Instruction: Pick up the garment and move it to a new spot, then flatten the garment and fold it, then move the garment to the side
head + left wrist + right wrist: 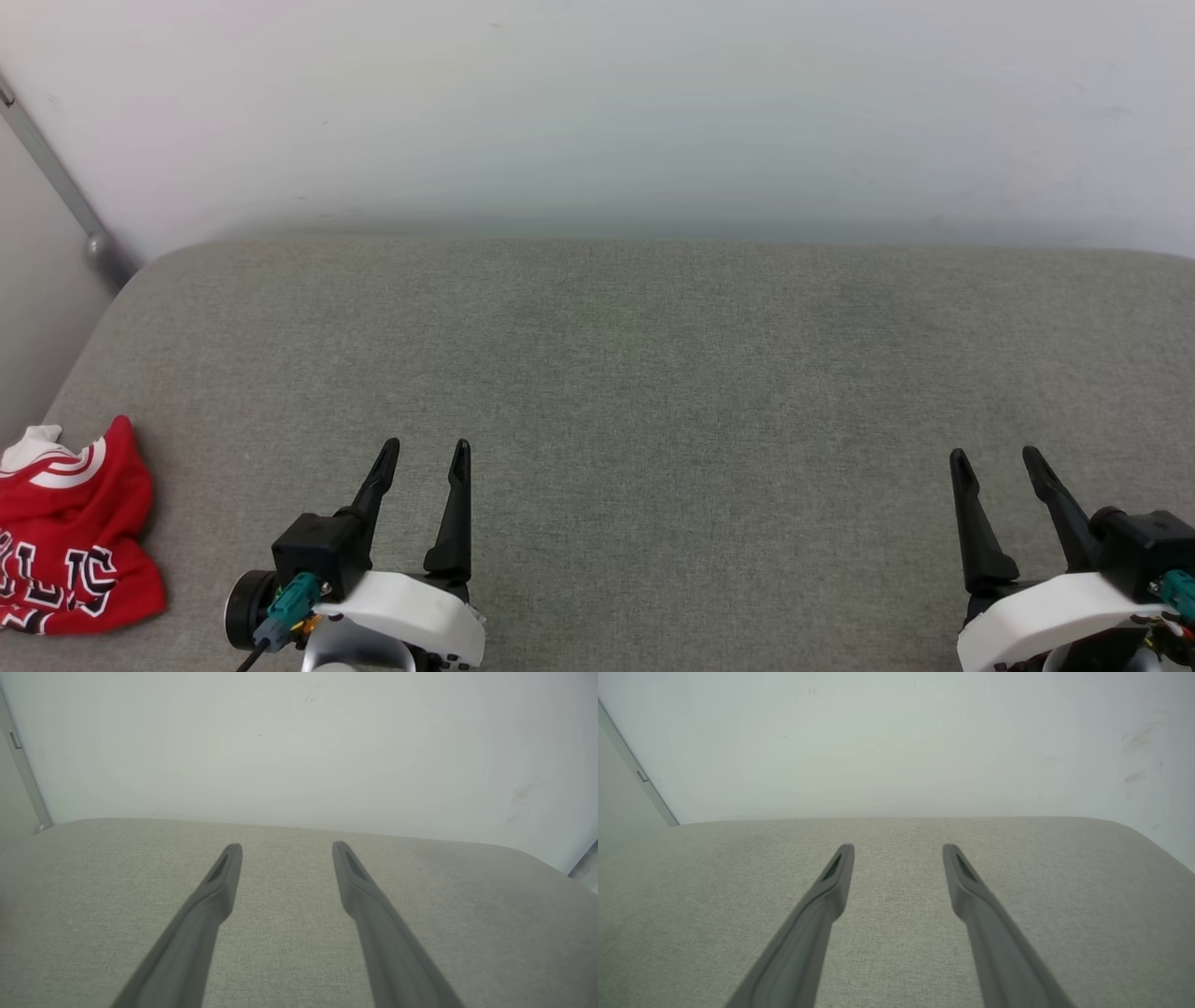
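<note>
The red shirt [70,537] lies crumpled at the near left corner of the grey cushion [653,373], partly cut off by the edge of the head view. Both grippers hover with jaws apart, holding nothing. The left gripper [425,457] is clearly the nearer; the shirt sits off to its left, while the right gripper [997,459] is well apart from it.
</note>
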Robot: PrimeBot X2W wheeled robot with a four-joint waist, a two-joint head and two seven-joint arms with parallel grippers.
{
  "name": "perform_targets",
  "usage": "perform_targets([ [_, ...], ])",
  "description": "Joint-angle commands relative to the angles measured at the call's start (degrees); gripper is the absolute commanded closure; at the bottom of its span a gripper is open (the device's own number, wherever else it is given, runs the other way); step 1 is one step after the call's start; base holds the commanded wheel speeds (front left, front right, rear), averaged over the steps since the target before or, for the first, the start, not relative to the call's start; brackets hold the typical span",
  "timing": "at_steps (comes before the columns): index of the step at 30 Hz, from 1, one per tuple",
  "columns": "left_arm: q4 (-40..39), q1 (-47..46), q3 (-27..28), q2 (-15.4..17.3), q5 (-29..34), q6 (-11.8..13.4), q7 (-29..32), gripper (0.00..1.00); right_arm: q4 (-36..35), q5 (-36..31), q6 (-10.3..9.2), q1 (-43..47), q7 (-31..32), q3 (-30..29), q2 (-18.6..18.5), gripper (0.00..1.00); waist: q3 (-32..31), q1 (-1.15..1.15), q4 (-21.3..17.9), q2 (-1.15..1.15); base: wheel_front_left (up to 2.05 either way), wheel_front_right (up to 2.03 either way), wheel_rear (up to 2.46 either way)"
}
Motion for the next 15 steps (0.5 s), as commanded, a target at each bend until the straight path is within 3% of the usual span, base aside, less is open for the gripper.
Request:
perform_targets([
  [1,-0.22,-0.75,-0.17,0.25,1.08,0.1,-0.55,0.0,-0.53,-1.1,0.0,0.42,-0.37,-0.07,0.0,0.0,-0.02,0.0,0.03,0.0,0.0,0.0,0.0],
  [15,0.16,-0.25,-0.56,-0.22,6.46,-0.55,-2.17,0.0,-0.84,-6.32,0.0,1.17,-1.69,-0.35,0.02,0.0,-0.2,0.0,0.71,0.0,0.0,0.0,0.0],
])
